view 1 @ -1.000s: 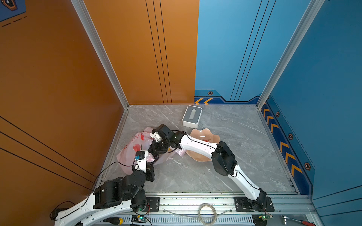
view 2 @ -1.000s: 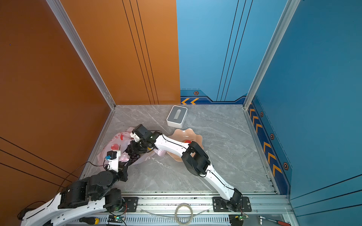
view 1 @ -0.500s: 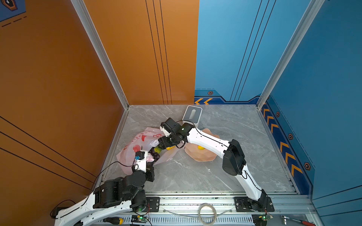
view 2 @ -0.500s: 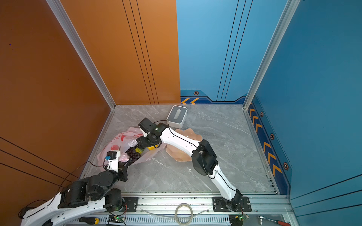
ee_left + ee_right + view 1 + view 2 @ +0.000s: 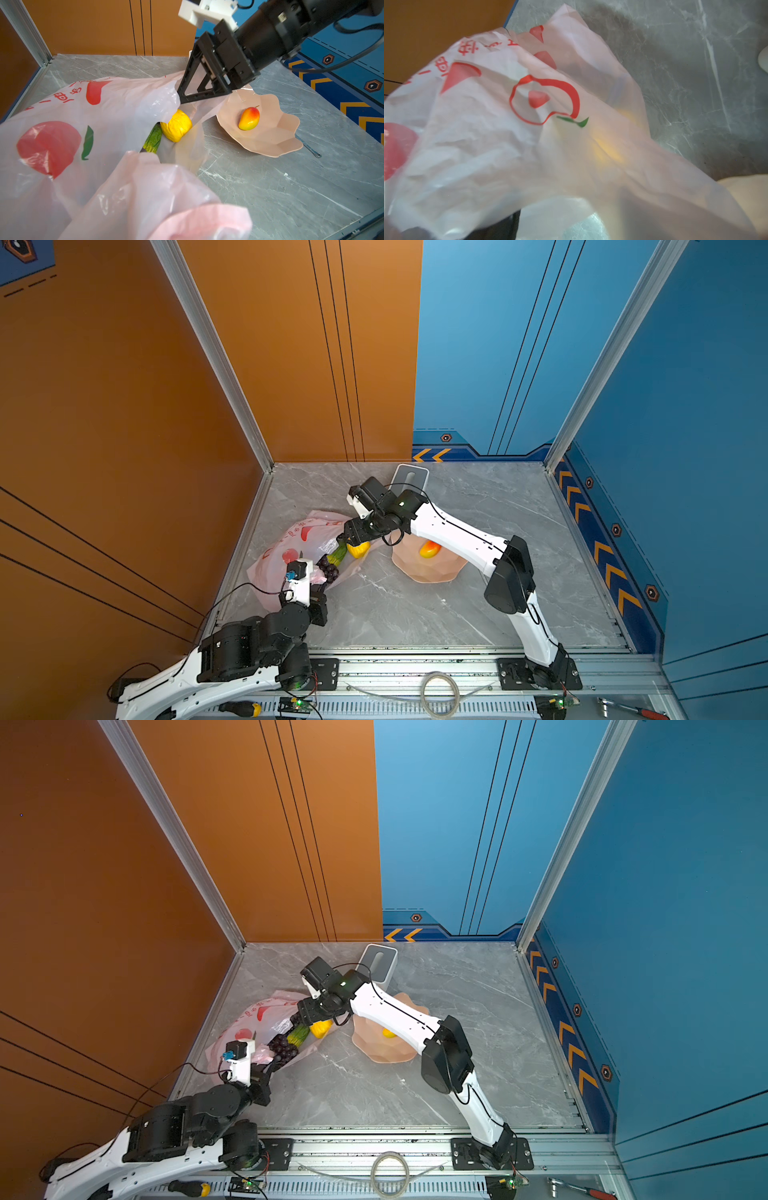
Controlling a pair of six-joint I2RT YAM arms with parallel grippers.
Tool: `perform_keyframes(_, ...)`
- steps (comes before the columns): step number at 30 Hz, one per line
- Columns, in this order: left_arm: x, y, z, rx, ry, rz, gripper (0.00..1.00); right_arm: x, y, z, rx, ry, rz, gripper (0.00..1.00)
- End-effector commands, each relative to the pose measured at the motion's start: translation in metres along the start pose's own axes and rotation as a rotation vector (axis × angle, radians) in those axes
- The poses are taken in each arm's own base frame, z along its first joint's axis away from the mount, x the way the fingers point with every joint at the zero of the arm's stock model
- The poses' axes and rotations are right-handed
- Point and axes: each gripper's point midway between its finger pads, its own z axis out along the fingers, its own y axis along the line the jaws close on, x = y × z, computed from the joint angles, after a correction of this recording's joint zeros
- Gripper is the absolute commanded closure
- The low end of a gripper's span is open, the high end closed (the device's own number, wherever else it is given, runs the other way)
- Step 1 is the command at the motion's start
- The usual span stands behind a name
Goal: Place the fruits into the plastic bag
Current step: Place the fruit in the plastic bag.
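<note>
Checking from the left: what has the plastic bag [image 5: 291, 547], and where does it lie? — Inspector

The left gripper [image 5: 273, 1065] is pressed together, apparently pinching a bunched fold of the bag's near edge. The bag lies crumpled on the grey marbled tabletop [image 5: 415, 614] beside the orange wall, mouth turned toward the plate [image 5: 286, 133]. — Technician

Contents at the mouth? — Inspector

First the grape bunch [image 5: 330, 571] with a green vegetable beside it, then the yellow fruit [image 5: 176, 125] on the lower film, half under the upper lip. The right gripper [image 5: 182, 98] hangs just above it with jaws spread and nothing seen between them; the film's lip touches its tip. The mango [image 5: 249, 118] lies on the plate, outside the bag. — Technician

Recommendation? — Inspector

In my judgement the yellow fruit is barely inside. The left pinch should lift the lip higher. The right should back out slowly so the thin film does not snag and drag fruit out, then fetch the mango. — Technician

Markings? — Inspector

Red fruit pictures with green leaves, and red characters on the upper panel that I cannot read. No brand is legible. — Technician
</note>
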Motion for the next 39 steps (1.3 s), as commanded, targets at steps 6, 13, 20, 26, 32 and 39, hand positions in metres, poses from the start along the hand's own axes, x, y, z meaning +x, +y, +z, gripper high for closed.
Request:
perform_keyframes(6, -0.001, 0.002, -0.001, -0.004, -0.01, 0.001, 1.0, -0.01, 0.022, -0.056, -0.08, -0.059, -0.034, 0.28)
perform_keyframes(13, -0.001, 0.002, -0.001, -0.005, -0.008, 0.002, 1.0, -0.011, 0.039, -0.106, -0.151, -0.138, -0.026, 0.28)
perform_keyframes(20, -0.001, 0.002, -0.001, -0.003, -0.007, 0.002, 1.0, -0.004, 0.008, -0.172, -0.082, -0.248, 0.014, 0.27)
perform_keyframes(26, 0.001, 0.0, -0.001, -0.001, -0.002, 0.006, 1.0, 0.022, -0.066, -0.212, 0.058, -0.315, 0.157, 0.15)
perform_keyframes(32, 0.002, -0.002, 0.002, -0.003, 0.008, 0.022, 1.0, 0.055, -0.134, -0.231, 0.146, -0.361, 0.339, 0.0)
perform_keyframes(39, 0.004, -0.004, 0.003, -0.001, 0.017, 0.03, 1.0, 0.084, -0.173, -0.21, 0.207, -0.3, 0.432, 0.0)
